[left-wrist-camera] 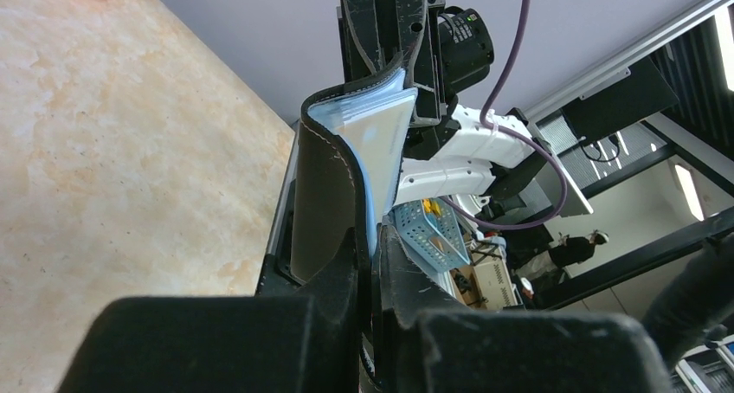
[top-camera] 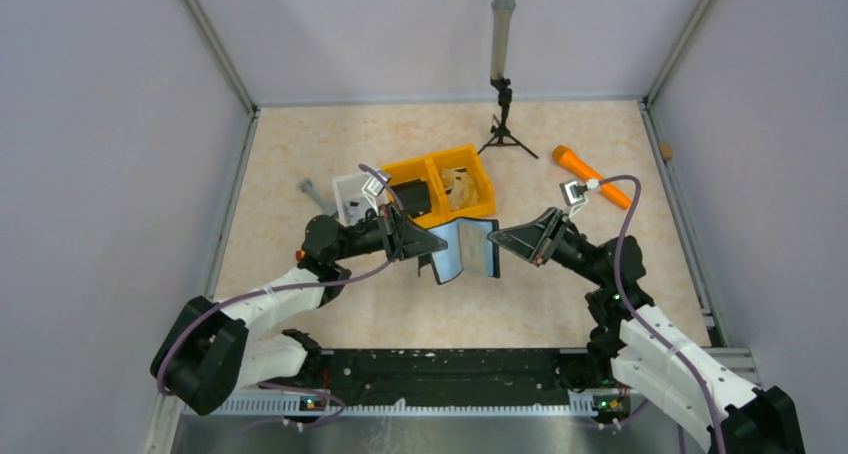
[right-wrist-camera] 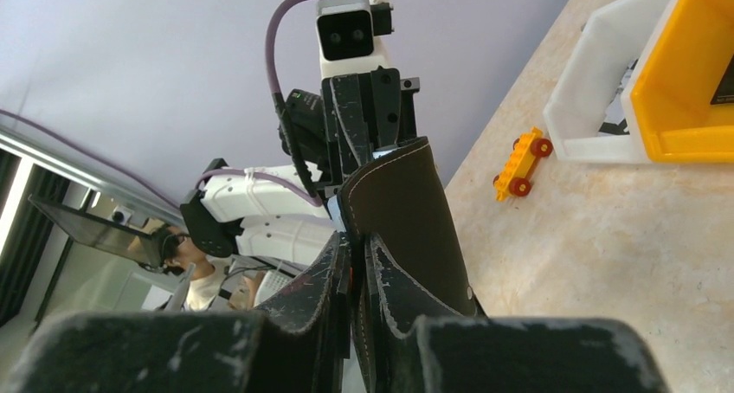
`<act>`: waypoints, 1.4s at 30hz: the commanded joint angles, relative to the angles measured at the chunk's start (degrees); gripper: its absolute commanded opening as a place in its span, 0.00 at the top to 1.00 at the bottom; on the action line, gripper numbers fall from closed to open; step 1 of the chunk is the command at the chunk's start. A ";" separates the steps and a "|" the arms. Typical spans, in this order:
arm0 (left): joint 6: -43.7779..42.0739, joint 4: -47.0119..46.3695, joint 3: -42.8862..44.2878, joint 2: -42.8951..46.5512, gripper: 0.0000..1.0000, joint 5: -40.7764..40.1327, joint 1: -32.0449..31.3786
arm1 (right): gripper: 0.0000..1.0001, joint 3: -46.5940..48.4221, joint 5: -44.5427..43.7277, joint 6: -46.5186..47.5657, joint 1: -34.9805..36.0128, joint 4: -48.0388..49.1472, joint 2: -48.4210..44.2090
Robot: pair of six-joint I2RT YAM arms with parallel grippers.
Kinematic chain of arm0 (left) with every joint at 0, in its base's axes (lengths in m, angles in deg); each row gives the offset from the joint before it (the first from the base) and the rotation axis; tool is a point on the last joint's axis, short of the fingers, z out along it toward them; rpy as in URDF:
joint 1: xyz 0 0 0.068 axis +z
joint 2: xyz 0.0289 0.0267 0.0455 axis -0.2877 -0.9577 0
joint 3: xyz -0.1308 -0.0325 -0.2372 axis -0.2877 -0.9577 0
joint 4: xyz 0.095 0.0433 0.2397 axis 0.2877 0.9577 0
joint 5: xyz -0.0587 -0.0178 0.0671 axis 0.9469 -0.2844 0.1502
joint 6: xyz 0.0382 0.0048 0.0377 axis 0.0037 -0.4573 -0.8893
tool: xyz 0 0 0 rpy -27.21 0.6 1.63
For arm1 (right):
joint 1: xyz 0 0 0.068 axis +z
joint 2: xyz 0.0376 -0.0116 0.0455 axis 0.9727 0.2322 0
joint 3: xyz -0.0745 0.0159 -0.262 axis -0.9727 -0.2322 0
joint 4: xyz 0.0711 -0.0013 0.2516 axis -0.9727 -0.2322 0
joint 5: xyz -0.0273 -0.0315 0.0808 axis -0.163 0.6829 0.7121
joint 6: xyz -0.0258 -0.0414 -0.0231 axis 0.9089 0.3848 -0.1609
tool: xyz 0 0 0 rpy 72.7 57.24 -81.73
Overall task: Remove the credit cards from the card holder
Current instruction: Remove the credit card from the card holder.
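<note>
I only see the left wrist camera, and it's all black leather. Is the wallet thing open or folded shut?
Observer: Open. From above, the card holder is spread between the left gripper and the right gripper, with its pale blue lining facing up.
Operator: What's behind it?
Observer: An orange bin with two compartments, farther back on the table.
Operator: Any toys?
Observer: The right wrist view shows a little yellow toy car beside a white tray.
</note>
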 commanded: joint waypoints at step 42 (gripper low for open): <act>1.98 -5.80 2.22 2.53 1.00 0.99 0.10 | 0.78 -0.94 2.18 -2.48 -0.48 9.23 1.11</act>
